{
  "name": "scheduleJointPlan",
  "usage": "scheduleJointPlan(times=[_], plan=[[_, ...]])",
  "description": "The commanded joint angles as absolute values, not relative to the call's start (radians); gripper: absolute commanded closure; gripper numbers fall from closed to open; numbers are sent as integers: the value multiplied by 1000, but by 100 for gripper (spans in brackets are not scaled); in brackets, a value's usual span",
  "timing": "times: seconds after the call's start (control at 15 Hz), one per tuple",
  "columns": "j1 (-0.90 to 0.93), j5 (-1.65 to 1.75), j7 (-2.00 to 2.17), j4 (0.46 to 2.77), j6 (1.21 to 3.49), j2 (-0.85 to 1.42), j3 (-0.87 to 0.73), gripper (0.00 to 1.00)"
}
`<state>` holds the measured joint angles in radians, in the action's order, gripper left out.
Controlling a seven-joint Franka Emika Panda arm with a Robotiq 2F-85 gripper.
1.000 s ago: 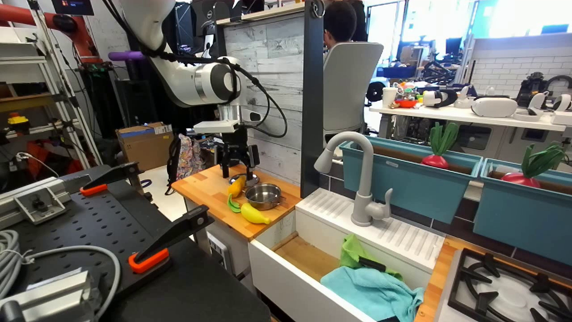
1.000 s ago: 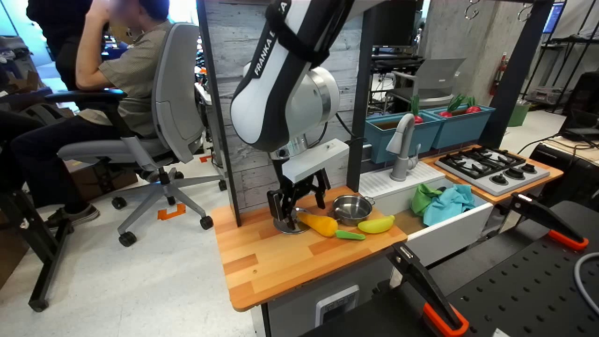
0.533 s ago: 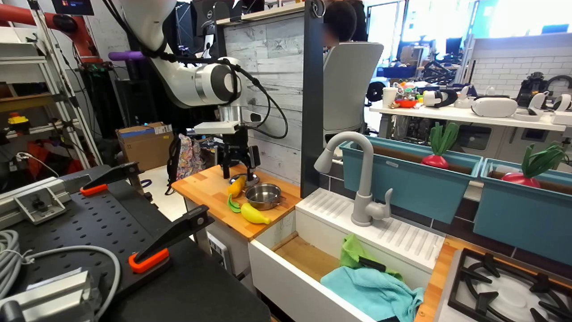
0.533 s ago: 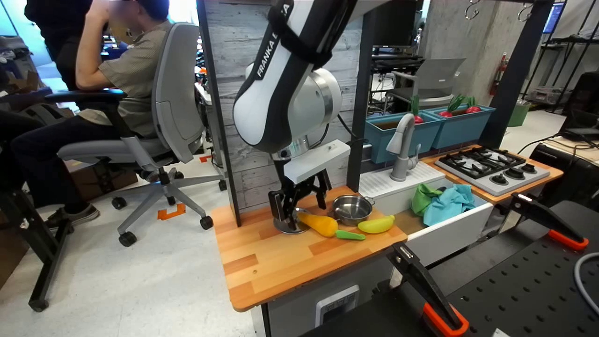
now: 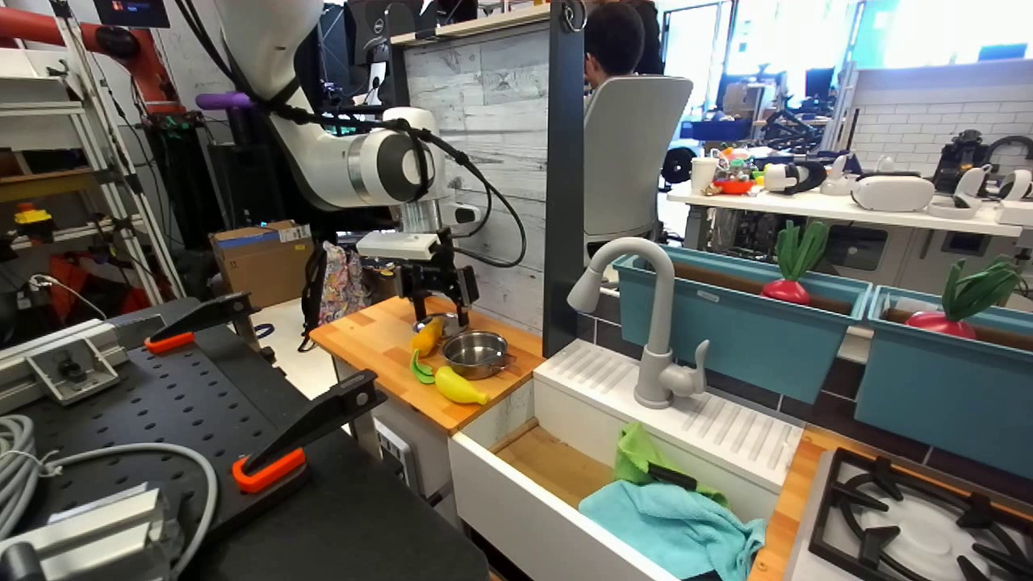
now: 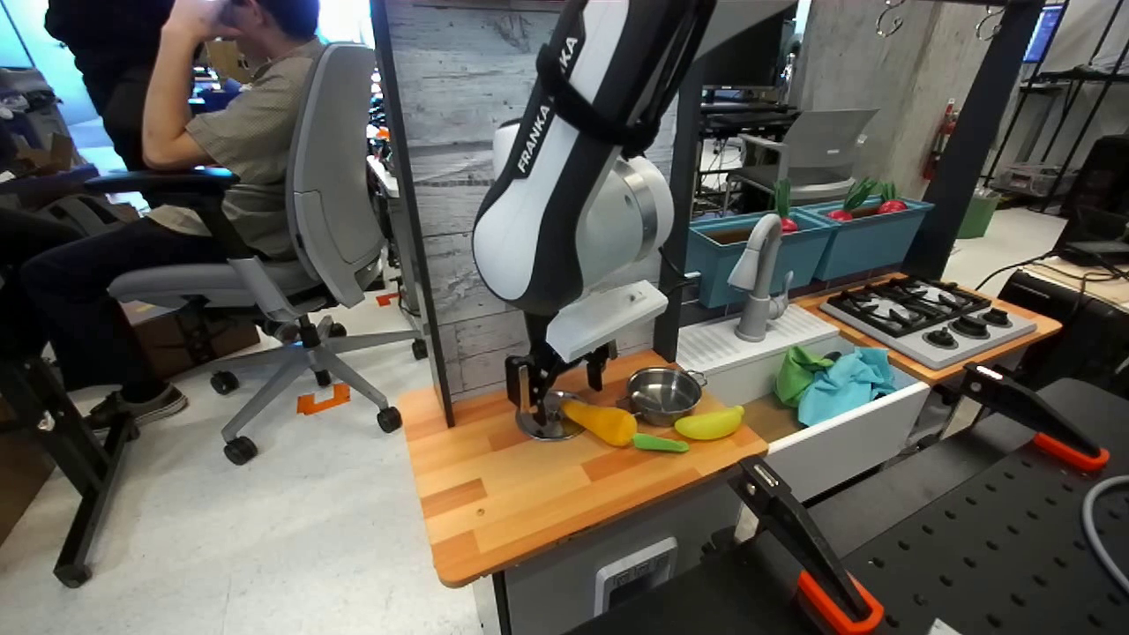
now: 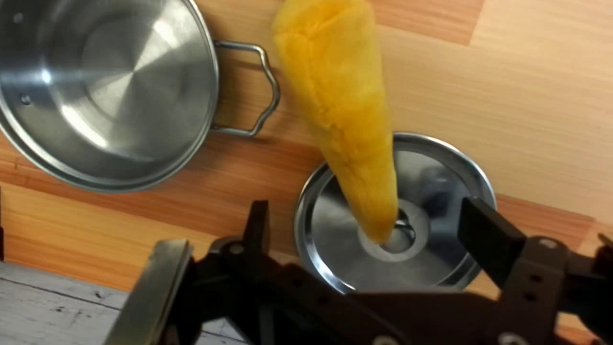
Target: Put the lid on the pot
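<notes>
The silver pot [image 7: 139,115] stands on the wooden counter, open at the top. It shows in both exterior views [image 5: 476,353] [image 6: 663,392]. The round silver lid [image 7: 335,244] lies flat beside it, also seen in an exterior view [image 6: 542,430]. The tip of a yellow-orange toy vegetable [image 7: 335,86] reaches over the lid and partly covers its middle handle. My gripper [image 7: 366,215] is open and empty, its fingers spread on either side of the lid's middle. In both exterior views the gripper [image 5: 441,315] [image 6: 563,397] is low over the lid. Part of the lid is hidden by the gripper.
A yellow toy banana [image 6: 708,423] lies in front of the pot. The vegetable's green top [image 6: 660,444] lies near it. A wood-panel wall [image 5: 484,161] stands close behind the gripper. The sink [image 5: 484,472] with cloths and the grey faucet [image 5: 658,323] are beside the counter.
The hand has stayed at about the same height in both exterior views, and the hand's tilt has changed. The pot, lid and toy vegetable have not moved.
</notes>
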<state>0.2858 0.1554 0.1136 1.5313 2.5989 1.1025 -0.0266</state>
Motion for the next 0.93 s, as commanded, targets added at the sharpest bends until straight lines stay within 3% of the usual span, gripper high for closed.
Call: scheduleJointPlan(times=[0.0,0.13,0.2,0.33,0.87], plan=[[243,149,69,1606,2707,1064,5,0],[228,145,51,1607,2724,1070,15,6],[221,143,42,1606,2727,1072,19,28],[209,141,25,1604,2724,1074,30,33],[204,145,2,1589,2703,1075,38,93]])
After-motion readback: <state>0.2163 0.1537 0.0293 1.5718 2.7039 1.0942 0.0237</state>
